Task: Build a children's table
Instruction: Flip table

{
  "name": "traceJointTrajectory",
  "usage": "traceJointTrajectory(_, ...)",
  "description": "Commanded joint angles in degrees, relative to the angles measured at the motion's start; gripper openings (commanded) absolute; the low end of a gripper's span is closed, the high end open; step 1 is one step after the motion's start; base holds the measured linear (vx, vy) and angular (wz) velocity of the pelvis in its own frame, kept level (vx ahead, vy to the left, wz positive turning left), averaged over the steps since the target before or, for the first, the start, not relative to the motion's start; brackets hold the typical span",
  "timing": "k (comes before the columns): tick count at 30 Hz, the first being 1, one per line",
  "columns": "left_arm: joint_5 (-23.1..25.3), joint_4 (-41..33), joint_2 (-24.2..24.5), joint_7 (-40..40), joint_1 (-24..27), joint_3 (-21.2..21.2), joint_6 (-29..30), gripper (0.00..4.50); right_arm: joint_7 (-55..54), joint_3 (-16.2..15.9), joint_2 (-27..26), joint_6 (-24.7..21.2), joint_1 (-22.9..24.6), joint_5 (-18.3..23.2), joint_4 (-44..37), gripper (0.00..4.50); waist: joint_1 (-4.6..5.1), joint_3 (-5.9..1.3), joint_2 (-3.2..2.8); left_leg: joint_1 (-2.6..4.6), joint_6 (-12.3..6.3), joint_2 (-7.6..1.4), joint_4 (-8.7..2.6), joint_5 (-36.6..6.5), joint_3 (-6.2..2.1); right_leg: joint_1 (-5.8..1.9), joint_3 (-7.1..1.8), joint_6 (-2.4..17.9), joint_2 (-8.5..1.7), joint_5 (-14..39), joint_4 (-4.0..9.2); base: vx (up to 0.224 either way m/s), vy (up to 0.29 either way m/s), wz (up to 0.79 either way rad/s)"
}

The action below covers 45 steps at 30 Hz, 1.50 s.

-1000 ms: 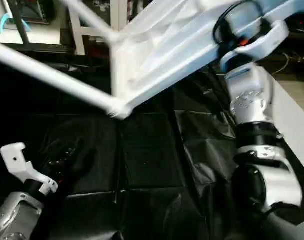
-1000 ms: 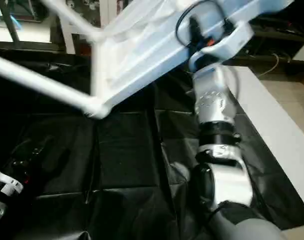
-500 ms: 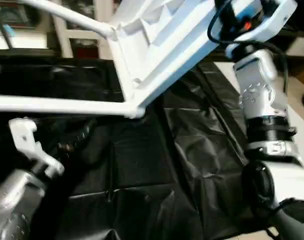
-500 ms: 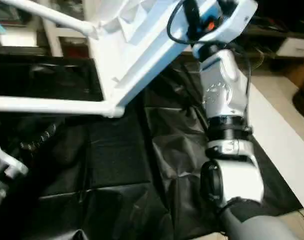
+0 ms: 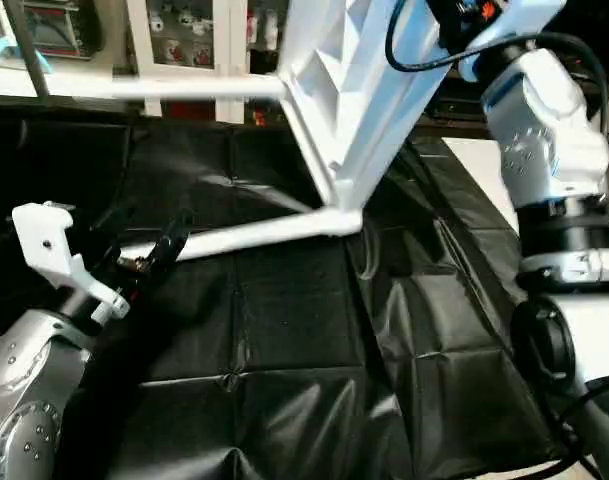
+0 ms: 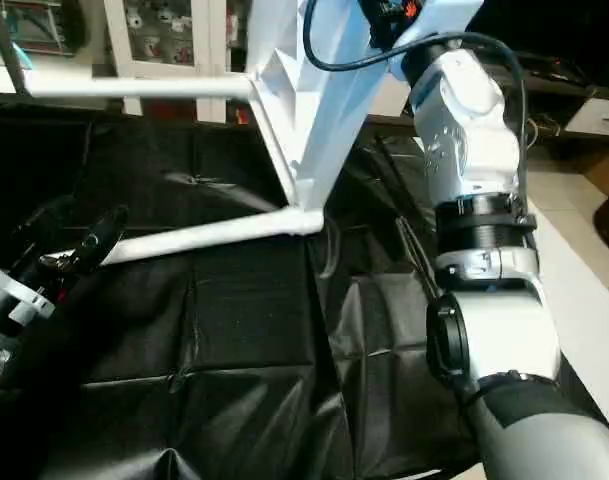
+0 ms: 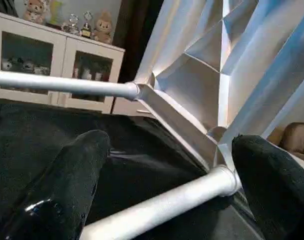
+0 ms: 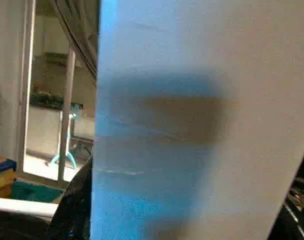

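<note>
Right wrist view is blocked by the tabletop [image 8: 201,120], right tool's state unreadable; left tool [image 7: 166,185] spread wide.

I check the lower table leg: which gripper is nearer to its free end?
Left. The left gripper, open, is right at the lower leg free end; the right arm is up at the tabletop.

Light was even and indoor; the black sheet [image 5: 284,330] showed soft glare along its creases, and the table top [image 8: 201,120] was blurred, blue-tinged and shadowed up close.
</note>
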<state>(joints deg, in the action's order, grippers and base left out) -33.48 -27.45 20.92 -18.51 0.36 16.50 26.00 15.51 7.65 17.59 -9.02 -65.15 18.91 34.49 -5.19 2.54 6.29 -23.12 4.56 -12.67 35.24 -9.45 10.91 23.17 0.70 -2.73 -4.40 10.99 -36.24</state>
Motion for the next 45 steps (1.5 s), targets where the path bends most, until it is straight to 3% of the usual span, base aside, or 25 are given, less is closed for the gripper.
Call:
traceJointTrajectory(1,0.88,-1.13,0.36,-0.02,0.07,-0.91,0.58,4.37,-0.89,0.30,2.03,-1.68,-0.16,-1.79,-0.40,1.97,0.44,-3.51,-1.59,2.25,5.56,0.18,-4.12,-14.00,0.17,-0.95,-0.48,5.92,-0.81,6.71,3.18,0.000,0.000,0.00)
traceJointTrajectory(7,1.35,-1.03,1.04,-0.18,-0.46,-1.69,0.66,4.37,0.22,-1.42,3.68,-3.75,-0.73,-3.68,-1.37,1.97,0.47,-3.48,-1.51,2.40,5.97,0.18,-4.15,-15.91,0.13,-0.73,-0.45,5.40,-0.73,8.45,3.37,0.000,0.000,0.00)
traceJointTrajectory(11,1.58,-0.76,1.65,-0.32,-1.64,-2.14,1.09,4.37,5.76,-4.78,5.61,-5.66,-1.60,-5.34,-2.75,1.97,0.56,-3.51,-1.36,2.23,5.99,0.19,-4.15,-16.65,0.01,-0.87,-0.42,5.53,-0.69,8.69,3.32,0.000,0.000,0.00)
traceJointTrajectory(12,1.97,-0.72,1.95,-0.31,-2.08,-2.50,1.16,4.37,7.74,-6.86,7.10,-4.00,-2.40,-7.78,-2.95,1.97,0.59,-3.58,-1.32,2.17,5.88,0.16,-4.09,-16.27,0.00,-0.94,-0.42,5.58,-0.78,8.39,3.30,0.000,0.000,0.00)
traceJointTrajectory(19,2.31,-0.71,2.09,-0.17,-2.12,-3.31,1.21,4.37,9.83,-9.91,9.66,0.53,-6.75,-12.09,-1.32,1.97,0.71,-3.77,-0.78,1.62,4.13,0.26,-3.48,-10.96,0.41,-1.22,-0.67,7.24,-0.81,5.03,2.76,0.000,0.000,0.00)
traceJointTrajectory(23,2.46,-1.34,2.97,-0.87,-1.60,-3.97,2.01,4.37,10.74,-12.22,11.06,2.90,-8.78,-15.34,0.09,1.97,0.35,-3.84,-0.79,1.62,2.73,0.30,-3.14,-7.51,0.74,-1.05,-0.78,7.81,-0.55,1.09,2.43,0.000,0.000,0.00)
traceJointTrajectory(26,3.19,-1.66,3.91,-1.31,-1.26,-4.70,2.45,4.37,11.30,-13.95,11.76,5.00,-11.10,-17.81,2.29,1.99,0.40,-3.79,-0.60,1.47,2.29,0.21,-2.97,-7.59,0.82,-1.04,-0.81,8.19,-0.65,1.88,2.32,0.000,0.000,0.00)
traceJointTrajectory(27,3.91,-1.61,4.13,-1.36,-1.06,-5.03,2.26,4.37,11.58,-15.37,12.24,6.82,-13.14,-19.91,4.16,2.00,0.49,-3.74,-0.26,1.35,2.00,0.21,-2.92,-7.51,0.91,-1.03,-0.82,8.22,-0.58,2.30,2.41,0.000,0.000,0.00)
traceJointTrajectory(29,4.16,-1.55,4.04,-1.23,-0.97,-5.06,2.07,4.37,11.65,-16.31,12.52,8.02,-14.37,-21.13,5.29,2.01,0.42,-3.77,-0.31,1.08,1.71,0.18,-2.80,-6.62,0.84,-0.98,-0.80,8.35,-0.65,2.04,2.16,0.000,0.000,0.00)
traceJointTrajectory(33,4.24,-1.82,3.89,-0.61,-0.47,-5.06,1.74,4.37,11.64,-18.61,12.72,11.32,-17.96,-23.83,8.83,2.05,0.49,-3.37,0.00,0.84,1.77,0.15,-2.79,-9.22,0.94,-0.57,-0.92,7.37,-0.75,6.33,2.48,0.000,0.000,0.00)
traceJointTrajectory(41,5.82,-1.44,3.79,-0.38,-0.66,-5.28,1.04,4.37,10.74,-23.18,14.46,17.95,-20.94,-30.52,11.76,2.09,0.59,-3.00,-0.20,0.94,3.06,0.06,-2.83,-14.23,0.77,0.15,-0.91,5.63,-0.73,12.63,2.98,0.000,0.000,0.00)
traceJointTrajectory(43,5.85,-1.31,3.87,-0.56,-0.79,-5.29,1.08,4.37,12.80,-25.58,14.95,20.99,-22.88,-32.95,14.23,2.10,0.67,-2.88,-0.33,0.87,3.23,0.10,-2.85,-15.50,0.75,0.28,-0.92,5.34,-0.68,13.82,3.07,0.000,0.000,0.00)
traceJointTrajectory(45,5.85,-1.32,3.95,-0.65,-0.84,-5.38,1.17,4.37,14.80,-26.65,15.06,22.18,-23.74,-33.68,15.41,2.10,0.87,-2.62,-0.31,0.80,3.55,0.10,-2.85,-18.79,0.65,0.65,-0.89,4.89,-0.64,17.24,3.35,0.000,0.000,0.00)
